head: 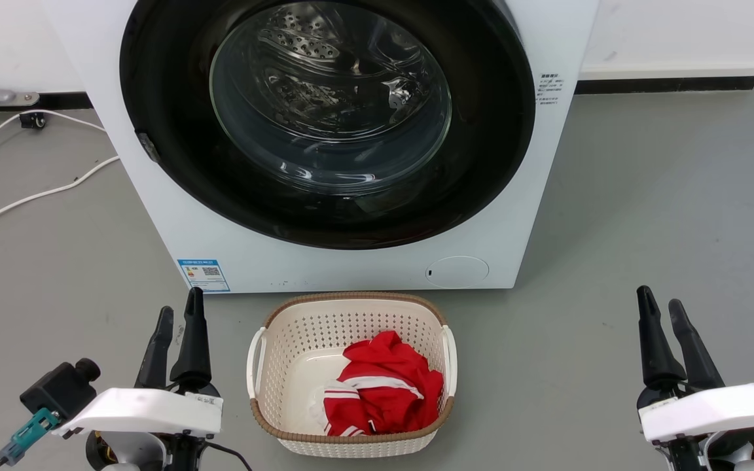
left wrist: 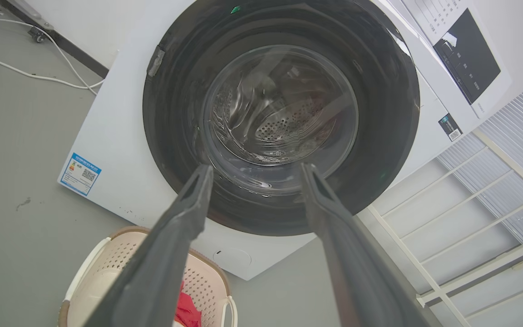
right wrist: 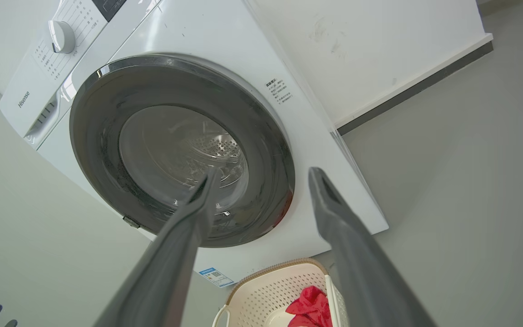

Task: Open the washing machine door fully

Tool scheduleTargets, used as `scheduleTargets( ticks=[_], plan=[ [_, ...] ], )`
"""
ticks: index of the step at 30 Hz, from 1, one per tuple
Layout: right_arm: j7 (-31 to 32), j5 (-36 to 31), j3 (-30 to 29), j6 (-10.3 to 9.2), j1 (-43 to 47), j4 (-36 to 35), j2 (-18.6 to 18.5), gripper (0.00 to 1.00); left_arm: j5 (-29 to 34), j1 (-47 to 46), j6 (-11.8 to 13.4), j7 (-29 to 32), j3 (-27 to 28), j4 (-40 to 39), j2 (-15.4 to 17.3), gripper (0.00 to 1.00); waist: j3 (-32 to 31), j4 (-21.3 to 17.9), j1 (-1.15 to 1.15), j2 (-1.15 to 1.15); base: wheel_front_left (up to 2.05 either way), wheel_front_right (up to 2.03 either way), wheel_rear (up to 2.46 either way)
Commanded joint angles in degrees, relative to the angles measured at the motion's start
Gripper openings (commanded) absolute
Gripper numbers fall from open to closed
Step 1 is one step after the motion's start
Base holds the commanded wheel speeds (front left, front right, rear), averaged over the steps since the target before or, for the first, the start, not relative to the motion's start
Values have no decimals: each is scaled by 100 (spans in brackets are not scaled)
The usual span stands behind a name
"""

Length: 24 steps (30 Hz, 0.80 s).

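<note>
Left gripper [head: 180, 302] low left over the grey floor [head: 645, 196], 2 fingers apart, holding nothing. In left wrist view its fingers [left wrist: 184, 218] frame the door glass, well short of it. White cables [head: 23, 196] on floor left of the machine. Washing machine [head: 364, 268] centre, blue label sticker [head: 203, 275] low left on its front, round flap [head: 457, 271] low right. Washing machine door [head: 328, 118] shut, flush with the front, steel drum [head: 298, 39] visible through the glass. Small grey tab [head: 148, 147] at the door's left edge. Cream laundry basket [head: 298, 333] just in front of the machine, red garment [head: 383, 386] inside. Right gripper [head: 659, 296] low right, fingers apart, empty, well clear of the door.
</note>
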Motion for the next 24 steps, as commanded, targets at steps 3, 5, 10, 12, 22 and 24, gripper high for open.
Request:
scheduleTargets(
  ticks=[3,5,10,12,22,24],
  plan=[
    [-94,-491,45,8,-13,-147,-16,100,477,-24,53,-113,-12,-119,19,100,13,-10,0,0,0,0,0],
    [-124,-673,63,9,-19,-168,-16,100,659,-23,73,-144,-9,-131,19,100,22,-14,0,0,0,0,0],
    [-171,-1097,99,9,-25,-203,-16,100,1100,-19,124,-227,-23,-149,32,100,38,-15,0,0,0,0,0],
    [-194,-1258,108,9,-18,-213,-15,100,1265,-8,146,-261,-38,-151,45,100,38,-14,0,0,0,0,0],
    [-219,-1895,119,10,37,-245,-15,100,1901,16,227,-402,-88,-154,115,100,29,3,0,0,0,0,0],
    [-213,-2030,116,11,40,-252,-15,100,2036,23,246,-426,-100,-154,135,100,21,6,0,0,0,0,0]
  ],
)
